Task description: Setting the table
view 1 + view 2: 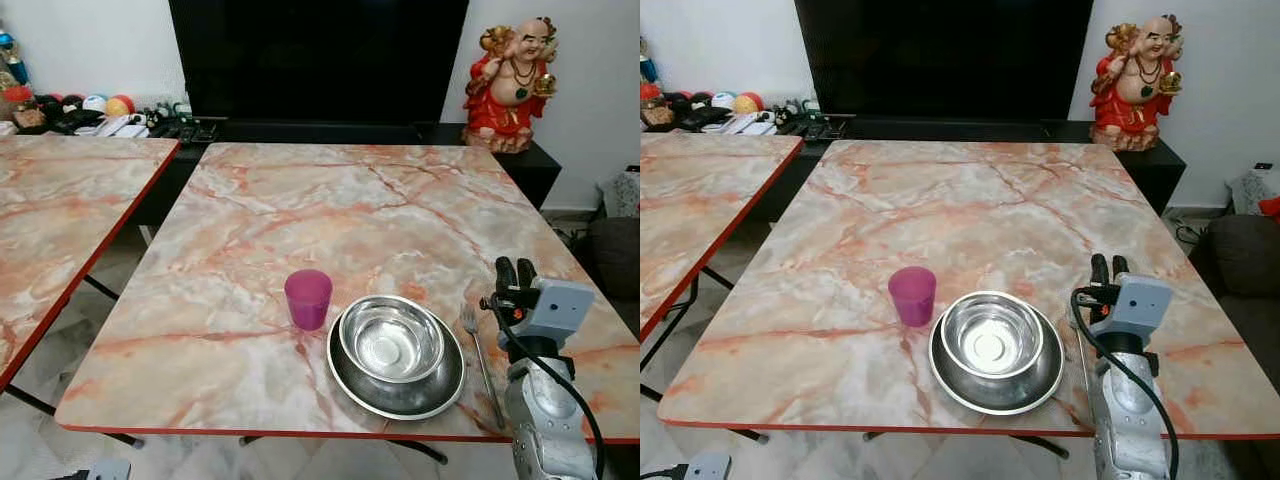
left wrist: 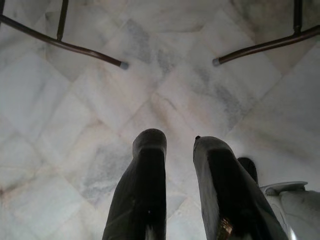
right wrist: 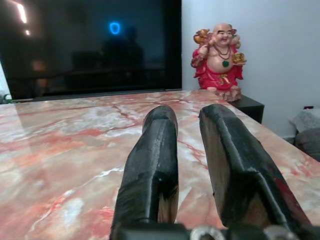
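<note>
Black TV (image 1: 318,60) behind; red statue (image 1: 513,85) right; 2nd table (image 1: 60,210) left.

You have a worktop (image 1: 300,220) of pink-orange marble pattern with a red edge, a magenta cup (image 1: 308,298), a shiny silver bowl (image 1: 391,339) in a silver plate (image 1: 440,394), a silver fork (image 1: 480,360), and a red-robed figurine (image 1: 512,85).

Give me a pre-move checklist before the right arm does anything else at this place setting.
1. Bowl nested in the plate: ok.
2. Fork flat on the table, right of the plate: ok.
3. Pink cup upright, left of the plate: ok.
4. Right gripper empty, fingers slightly apart, above the table beside the fork: ok.
5. Left gripper empty, pointing at the floor: ok.
6. Spoon or knife laid: no.
</note>
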{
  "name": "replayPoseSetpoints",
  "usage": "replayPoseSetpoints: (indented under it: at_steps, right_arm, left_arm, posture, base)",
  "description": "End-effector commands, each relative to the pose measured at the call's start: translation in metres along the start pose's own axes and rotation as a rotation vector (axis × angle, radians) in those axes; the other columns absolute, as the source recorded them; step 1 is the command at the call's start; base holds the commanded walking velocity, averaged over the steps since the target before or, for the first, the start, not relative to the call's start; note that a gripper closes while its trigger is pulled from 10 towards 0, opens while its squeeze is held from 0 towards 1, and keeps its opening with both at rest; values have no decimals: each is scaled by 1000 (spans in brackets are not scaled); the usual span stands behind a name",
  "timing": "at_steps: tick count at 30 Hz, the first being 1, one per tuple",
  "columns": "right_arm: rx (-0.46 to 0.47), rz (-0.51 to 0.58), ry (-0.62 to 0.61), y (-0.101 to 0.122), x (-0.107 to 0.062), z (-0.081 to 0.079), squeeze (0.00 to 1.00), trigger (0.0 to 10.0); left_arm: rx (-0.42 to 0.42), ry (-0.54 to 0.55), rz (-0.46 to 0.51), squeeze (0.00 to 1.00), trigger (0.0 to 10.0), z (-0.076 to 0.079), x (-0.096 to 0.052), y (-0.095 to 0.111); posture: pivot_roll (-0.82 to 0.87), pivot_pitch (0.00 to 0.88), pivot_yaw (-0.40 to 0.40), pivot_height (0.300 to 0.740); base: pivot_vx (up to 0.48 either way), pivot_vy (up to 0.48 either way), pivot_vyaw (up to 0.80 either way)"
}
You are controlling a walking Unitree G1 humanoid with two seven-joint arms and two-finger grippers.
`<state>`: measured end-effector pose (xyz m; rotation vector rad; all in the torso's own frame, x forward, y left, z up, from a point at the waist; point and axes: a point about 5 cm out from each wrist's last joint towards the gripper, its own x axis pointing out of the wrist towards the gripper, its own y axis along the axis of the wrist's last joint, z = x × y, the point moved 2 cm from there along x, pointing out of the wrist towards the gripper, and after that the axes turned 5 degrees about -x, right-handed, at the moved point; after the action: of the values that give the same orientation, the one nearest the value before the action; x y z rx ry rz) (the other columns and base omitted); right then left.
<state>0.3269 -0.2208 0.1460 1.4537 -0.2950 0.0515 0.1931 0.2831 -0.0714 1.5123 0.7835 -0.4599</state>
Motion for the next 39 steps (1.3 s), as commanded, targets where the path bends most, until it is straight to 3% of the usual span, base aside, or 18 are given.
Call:
replayPoseSetpoints:
  at_steps: [1, 6, 20, 28, 39]
  right_arm:
    - [-16, 14, 34, 3, 1, -7, 0, 10000]
    - [43, 31, 15, 5, 2, -7, 0, 10000]
    - [18, 54, 29, 12, 8, -9, 0, 10000]
    - [-7, 194, 33, 42, 13, -9, 0, 10000]
    - [-13, 162, 85, 34, 13, -24, 0, 10000]
  left_arm:
    - [-2, 9, -32, 0, 10000, -1, -2, -8]
    - [-14, 3, -41, 0, 10000, 3, -3, -14]
    - [-51, 20, -42, 0, 10000, 4, -5, -20]
    - [-67, 24, -38, 0, 10000, 6, -5, -21]
    - [-77, 26, -42, 0, 10000, 8, -6, -23]
  posture:
    - [-21, 0, 40, 740]
    - [-19, 0, 35, 740]
    - [3, 0, 10, 740]
    - [3, 0, 0, 740]
    - [13, 0, -7, 740]
  base:
    - [0, 480, 600]
    - [0, 480, 480]
    - [0, 480, 0]
    - [0, 480, 0]
    - [0, 480, 0]
